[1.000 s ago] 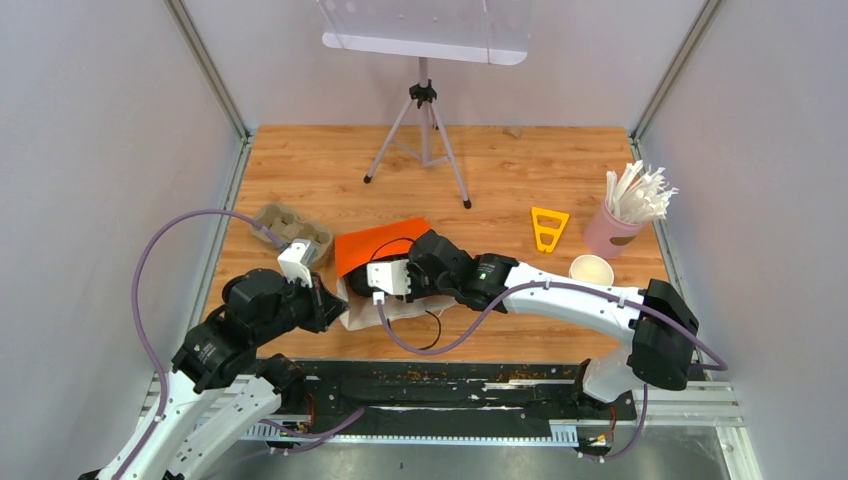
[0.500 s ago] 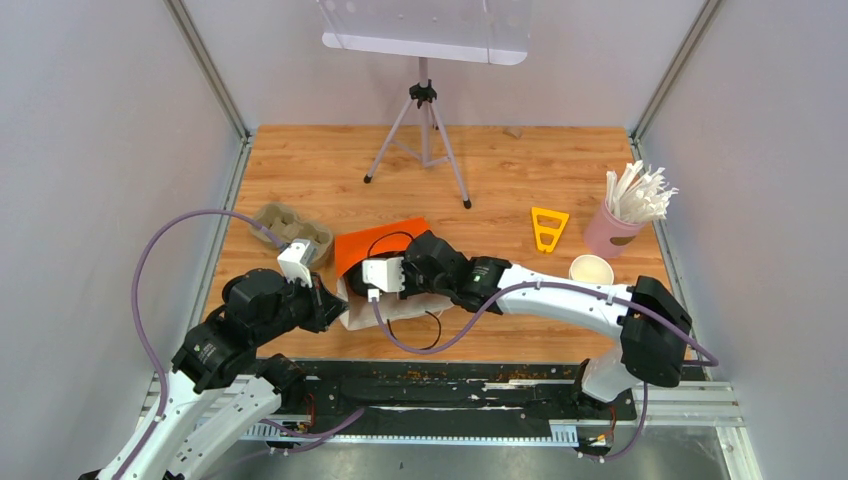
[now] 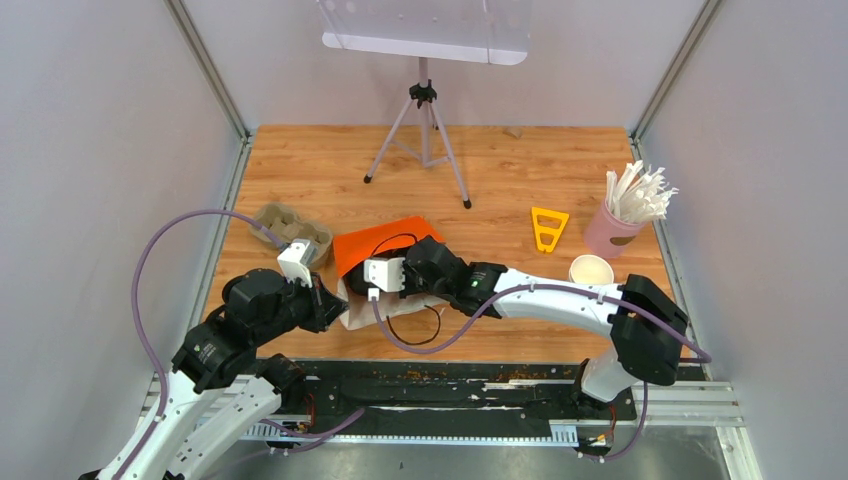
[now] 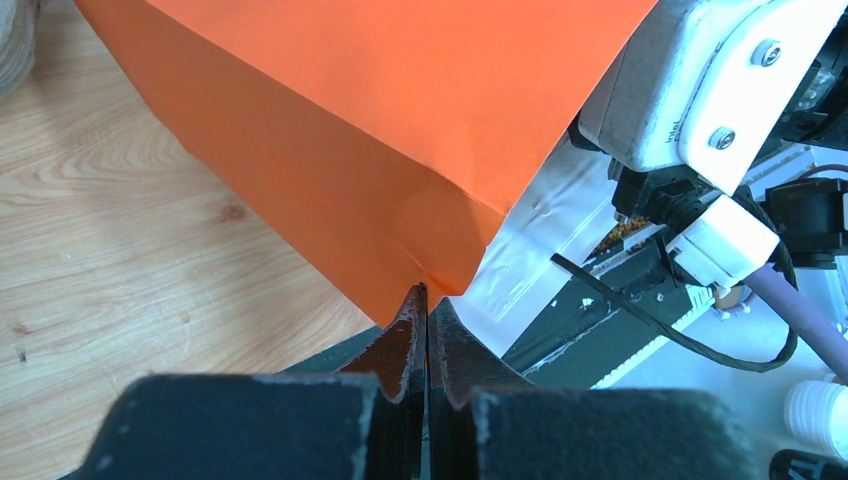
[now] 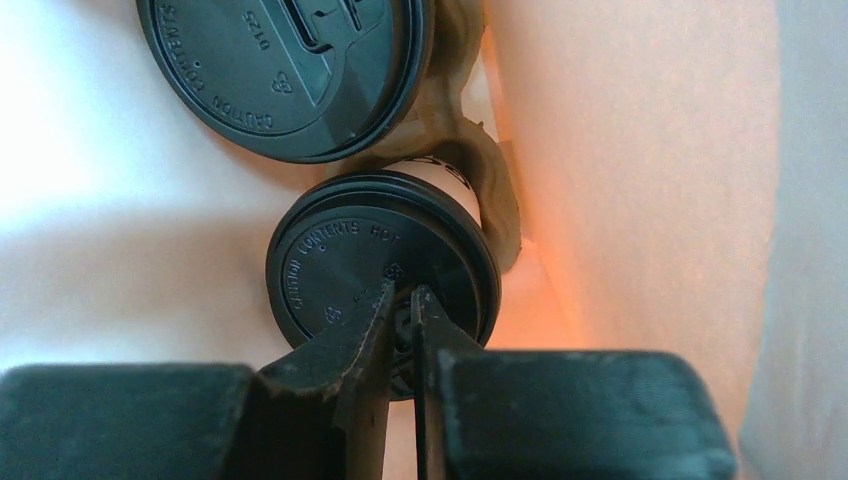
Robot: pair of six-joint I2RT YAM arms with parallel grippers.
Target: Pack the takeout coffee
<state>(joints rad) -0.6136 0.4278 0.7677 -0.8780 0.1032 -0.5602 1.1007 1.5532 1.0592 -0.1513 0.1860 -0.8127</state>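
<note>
the left gripper [image 4: 427, 300] has its jaws shut tight on a corner of the orange bag [image 4: 380, 120], and inside the bag the right gripper [image 5: 403, 300] has jaws almost together on a coffee cup [image 5: 335, 255] with a round black lid, though i cannot tell if they pinch it, and a second cup [image 5: 280, 70] with the same lid sits just past it.

In paper bag [image 3: 385, 240]: two lidded cups [image 5: 340, 250]. At bag's 9 o'clock, pulp tray [image 3: 285, 222]; at 3 o'clock, straw cup [image 3: 612, 232].

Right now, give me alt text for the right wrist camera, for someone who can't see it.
The right gripper, jaws almost closed, is at the top of a lidded coffee cup inside the paper bag; whether it pinches the lid is unclear. A second lidded cup shows above it in the frame, with brown pulp tray beside them.
</note>
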